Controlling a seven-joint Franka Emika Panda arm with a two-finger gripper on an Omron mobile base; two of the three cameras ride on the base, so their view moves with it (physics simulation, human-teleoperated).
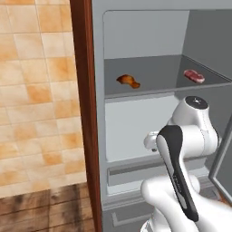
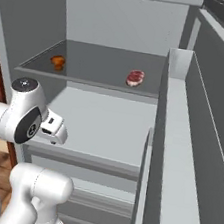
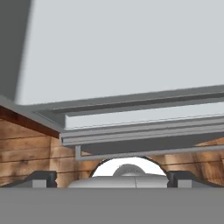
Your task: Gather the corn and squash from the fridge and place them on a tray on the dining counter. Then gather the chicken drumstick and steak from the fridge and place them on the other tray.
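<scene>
Wide-spread and holding nothing, the gripper (image 3: 112,177) shows in the hand view as two small dark fingertips (image 3: 43,178) at the bottom left and bottom right of the frame, with nothing between them but wooden floor (image 3: 26,153) and a white rounded part of the robot's own arm. Above the tips, across the middle of that frame, run the grey ledges of a drawer (image 3: 144,129), and a flat light panel takes up the upper part.

In the left base view the white arm (image 1: 190,136) rises from the lower right, its dark-jointed elbow bent in front of the open fridge (image 1: 149,45). On the grey shelf (image 1: 158,74) in the upper half of the frame, the chicken drumstick (image 1: 128,81) lies toward the left-centre and the steak (image 1: 194,76) lies at the right end. The two are well apart, both flat on the shelf. A dark wooden post (image 1: 86,113) stands just left of the fridge, with tan tiled wall (image 1: 36,90) filling the left side.

In the right base view the drumstick (image 2: 58,62) sits at the upper left, near the shelf's left wall, and the steak (image 2: 135,78) near the upper centre. The fridge door (image 2: 190,145) with its grey bins stands open along the right side of that frame. The arm (image 2: 22,116) stands at the lower left, below the shelf.
</scene>
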